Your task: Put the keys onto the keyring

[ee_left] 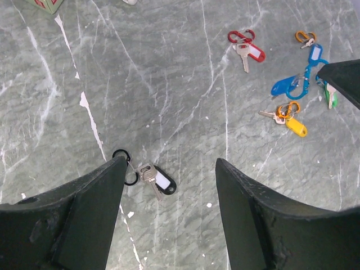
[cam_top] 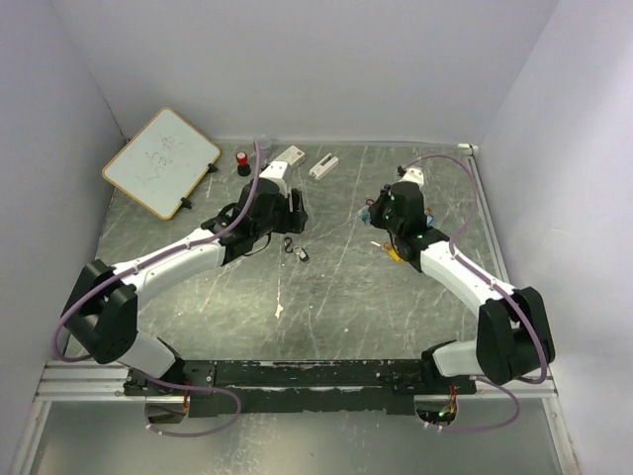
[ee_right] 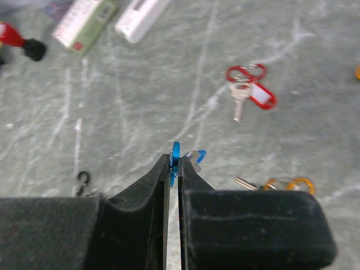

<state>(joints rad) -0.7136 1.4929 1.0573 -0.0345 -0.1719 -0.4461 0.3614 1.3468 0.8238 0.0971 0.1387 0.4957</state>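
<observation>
Five tagged keys [ee_left: 279, 87] are showing in the left wrist view, one each with a black, red, yellow, blue and green tag. A second blue tag [ee_left: 315, 52] is lying above the blue one, and an orange clip [ee_left: 305, 38] with a silver key on it is lying beside it. Two white blocks [ee_right: 140, 17], one red-capped cylinder [cam_top: 242, 158] and one whiteboard [cam_top: 161, 161] are sitting along the back.

Everything but one blue clip is resting on a grey table [cam_top: 336, 297] with pale veins and scratches. Plain pale walls [cam_top: 297, 59] are closing it in on three sides.

The black-tag key [ee_left: 154, 179] is lying flat near the table's middle. Its long axis is running from upper left to lower right in the left wrist view, with its black clip at the upper left and its tag at the lower right. The left gripper [ee_left: 170, 163] is hanging over it with jaws spread wide, gripping nothing.

The red-tag key [ee_left: 247, 48] is lying apart at the right, its blade pointing down in that view. The yellow-tag key [ee_left: 289, 115] and the green tag [ee_left: 332, 98] are lying near the blue one, and the green tag is partly hidden.

The right gripper [ee_right: 174, 166] is clenching a blue clip [ee_right: 175, 151] among that right-hand cluster. The clip is standing edge-on and upright between the pads.
</observation>
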